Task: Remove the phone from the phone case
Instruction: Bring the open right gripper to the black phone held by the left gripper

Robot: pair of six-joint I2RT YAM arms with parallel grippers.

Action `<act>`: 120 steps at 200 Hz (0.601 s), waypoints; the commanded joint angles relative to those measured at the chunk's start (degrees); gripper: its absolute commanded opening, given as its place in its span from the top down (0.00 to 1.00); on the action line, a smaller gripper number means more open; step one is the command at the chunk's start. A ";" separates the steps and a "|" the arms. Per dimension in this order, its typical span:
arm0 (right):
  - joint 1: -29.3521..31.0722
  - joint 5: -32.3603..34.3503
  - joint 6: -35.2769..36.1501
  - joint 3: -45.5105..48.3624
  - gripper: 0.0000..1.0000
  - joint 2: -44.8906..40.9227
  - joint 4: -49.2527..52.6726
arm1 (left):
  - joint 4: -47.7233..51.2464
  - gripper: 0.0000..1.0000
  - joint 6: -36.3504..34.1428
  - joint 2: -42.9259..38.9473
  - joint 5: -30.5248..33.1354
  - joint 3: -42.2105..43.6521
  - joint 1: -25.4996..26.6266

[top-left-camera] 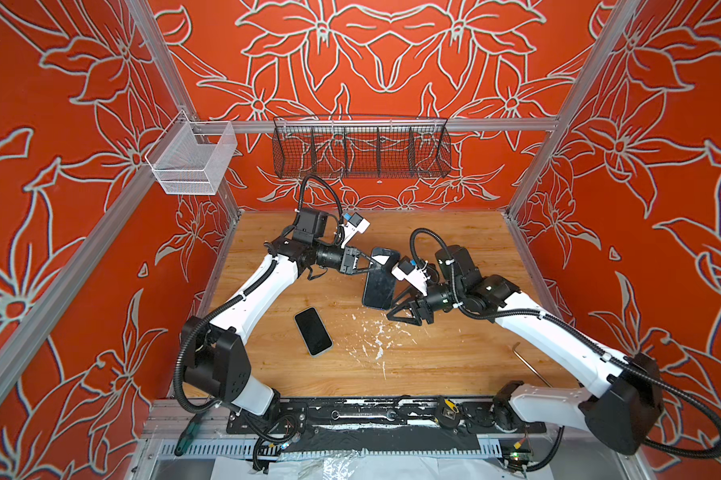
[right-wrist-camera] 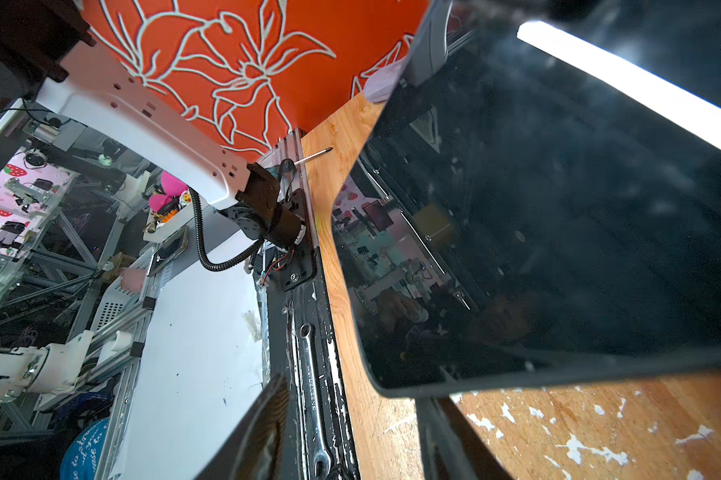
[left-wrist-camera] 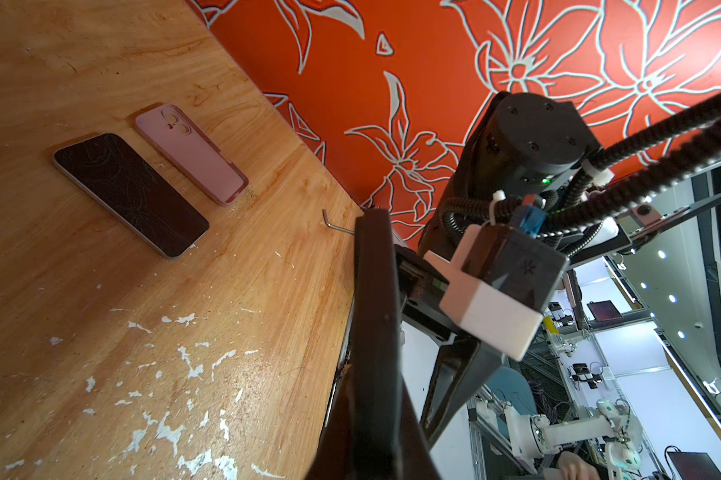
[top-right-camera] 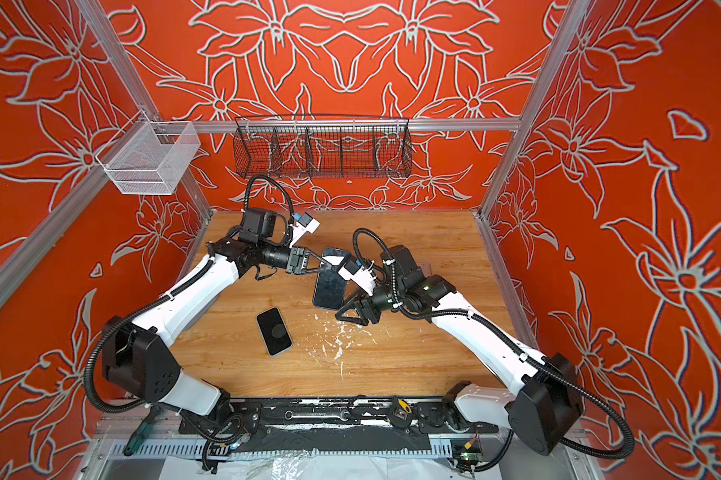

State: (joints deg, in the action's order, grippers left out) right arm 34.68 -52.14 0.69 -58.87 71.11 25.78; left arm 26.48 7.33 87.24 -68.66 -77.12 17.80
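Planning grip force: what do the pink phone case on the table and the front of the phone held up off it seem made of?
The pink rectangular phone case is probably soft silicone or matte plastic: its surface is even and shows no glare. The black front of the lifted phone is likely glossy glass: it mirrors a bright light strip and the room.

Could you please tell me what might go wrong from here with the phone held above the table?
1. The left gripper pinches the held phone only near its far end, apparently lifted off the table. A tug at the near end could make it pivot, slip or drop.
2. The right gripper, jaws apart at the phone's near corner, might clamp the phone and the dark case rim together instead of peeling it off.
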 commanded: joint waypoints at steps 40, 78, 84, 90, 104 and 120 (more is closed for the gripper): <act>1.70 -2.93 -0.69 -0.50 0.61 1.09 -2.31 | -4.04 1.00 0.78 -2.45 -2.79 0.13 0.36; 2.41 -2.59 -1.17 -0.94 0.67 1.13 -2.66 | -6.01 1.00 2.60 -2.16 -2.36 -0.22 0.39; 2.50 -2.55 -1.19 -0.98 0.68 1.14 -2.79 | -6.27 1.00 3.00 -2.09 -2.35 -0.30 0.39; 2.60 -2.40 -1.29 -0.98 0.69 1.06 -2.89 | -6.59 1.00 3.31 -2.08 -2.35 -0.31 0.39; 2.68 -2.30 -1.30 -0.98 0.70 0.80 -2.97 | -6.70 1.00 3.68 -1.94 -2.27 -0.48 0.39; 2.68 -2.43 -1.31 -1.07 0.74 0.61 -2.84 | -6.74 1.00 3.77 -1.74 -2.29 -0.64 0.39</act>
State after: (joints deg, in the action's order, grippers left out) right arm 36.34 -52.64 -1.34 -58.87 72.29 24.43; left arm 23.44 10.81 86.43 -70.15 -76.93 18.00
